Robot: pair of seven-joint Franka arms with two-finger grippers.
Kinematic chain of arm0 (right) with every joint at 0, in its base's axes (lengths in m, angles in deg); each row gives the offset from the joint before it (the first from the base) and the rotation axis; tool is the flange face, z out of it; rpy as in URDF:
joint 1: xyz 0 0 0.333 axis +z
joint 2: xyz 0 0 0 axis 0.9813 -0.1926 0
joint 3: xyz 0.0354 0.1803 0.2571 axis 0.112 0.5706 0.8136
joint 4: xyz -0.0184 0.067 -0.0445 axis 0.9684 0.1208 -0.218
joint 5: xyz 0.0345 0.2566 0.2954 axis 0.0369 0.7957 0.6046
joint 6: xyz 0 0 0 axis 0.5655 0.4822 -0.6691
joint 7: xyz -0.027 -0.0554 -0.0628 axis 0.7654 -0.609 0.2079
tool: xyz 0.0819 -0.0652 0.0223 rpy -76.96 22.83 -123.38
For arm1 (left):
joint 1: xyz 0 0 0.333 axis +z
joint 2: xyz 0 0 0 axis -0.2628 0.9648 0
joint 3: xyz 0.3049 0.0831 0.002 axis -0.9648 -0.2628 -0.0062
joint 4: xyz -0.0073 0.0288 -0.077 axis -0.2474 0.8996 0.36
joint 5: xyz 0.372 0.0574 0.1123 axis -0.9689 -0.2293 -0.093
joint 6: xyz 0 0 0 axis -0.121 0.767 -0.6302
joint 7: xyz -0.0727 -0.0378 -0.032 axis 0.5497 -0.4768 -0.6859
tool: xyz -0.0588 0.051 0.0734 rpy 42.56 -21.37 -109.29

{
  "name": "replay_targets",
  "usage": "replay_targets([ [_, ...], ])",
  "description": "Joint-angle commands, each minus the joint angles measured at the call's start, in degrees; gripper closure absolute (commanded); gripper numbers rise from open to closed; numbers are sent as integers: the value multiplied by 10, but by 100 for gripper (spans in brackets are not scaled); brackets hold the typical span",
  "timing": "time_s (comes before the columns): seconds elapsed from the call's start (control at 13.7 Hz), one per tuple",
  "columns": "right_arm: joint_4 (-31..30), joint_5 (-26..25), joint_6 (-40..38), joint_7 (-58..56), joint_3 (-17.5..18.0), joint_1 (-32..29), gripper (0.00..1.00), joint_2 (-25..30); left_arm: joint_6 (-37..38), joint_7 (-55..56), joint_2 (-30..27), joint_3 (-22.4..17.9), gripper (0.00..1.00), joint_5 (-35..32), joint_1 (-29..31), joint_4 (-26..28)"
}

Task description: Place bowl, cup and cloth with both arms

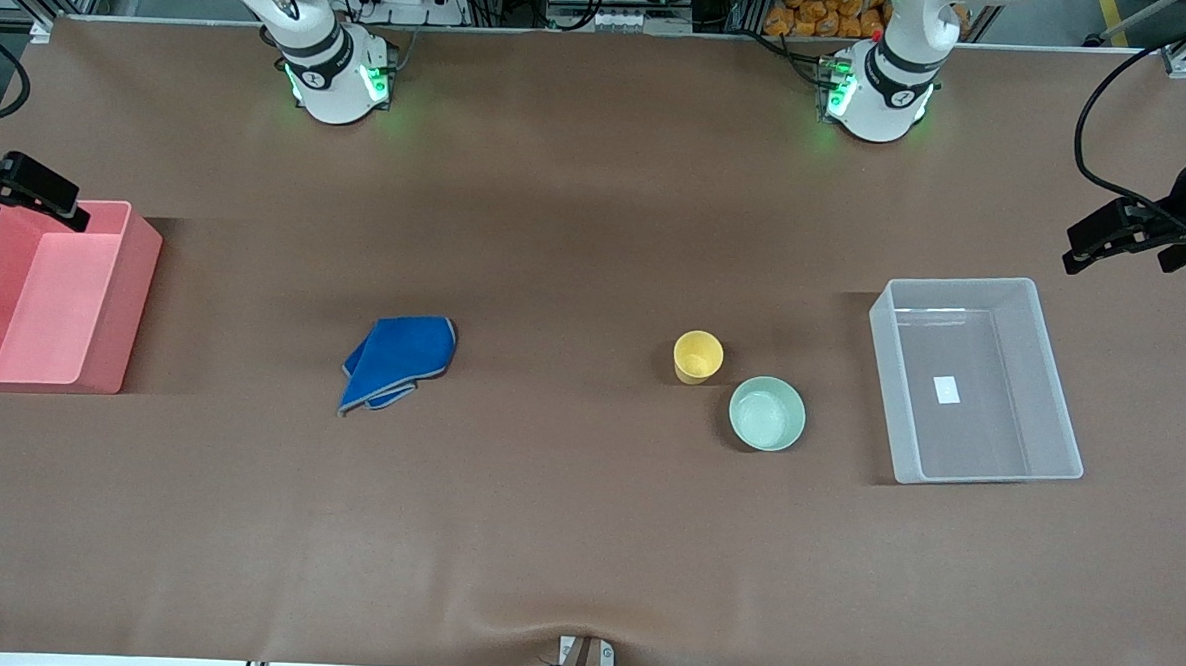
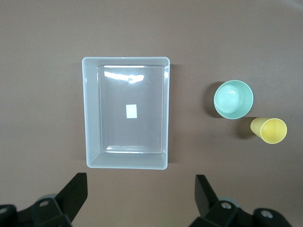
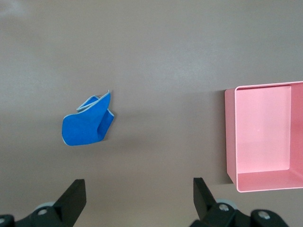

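Note:
The mint-green bowl (image 1: 767, 413) stands on the brown table, touching or almost touching the yellow cup (image 1: 697, 357), which is a little farther from the front camera. Both also show in the left wrist view, the bowl (image 2: 233, 99) and the cup (image 2: 270, 130). The blue cloth (image 1: 397, 362) lies crumpled toward the right arm's end and shows in the right wrist view (image 3: 87, 125). My left gripper (image 2: 141, 182) (image 1: 1082, 249) is open and empty, up in the air by the clear bin. My right gripper (image 3: 138, 187) is open and empty up in the air beside the pink bin.
An empty clear plastic bin (image 1: 886, 386) stands at the left arm's end beside the bowl, seen also in the left wrist view (image 2: 125, 60). An empty pink bin (image 1: 124, 303) stands at the right arm's end, seen also in the right wrist view (image 3: 230, 137).

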Motion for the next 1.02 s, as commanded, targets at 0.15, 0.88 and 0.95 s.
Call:
replay_targets([
  [0.15,4,2,-4,0,2,-2,0,0,5,-4,-2,7,0,-7,4,-1],
  [0.88,1,0,-4,4,3,6,0,-1,-108,16,108,27,0,45,-28,15],
  [0.95,1,1,-6,1,3,6,0,-9,-135,48,125,34,0,45,-28,26],
])
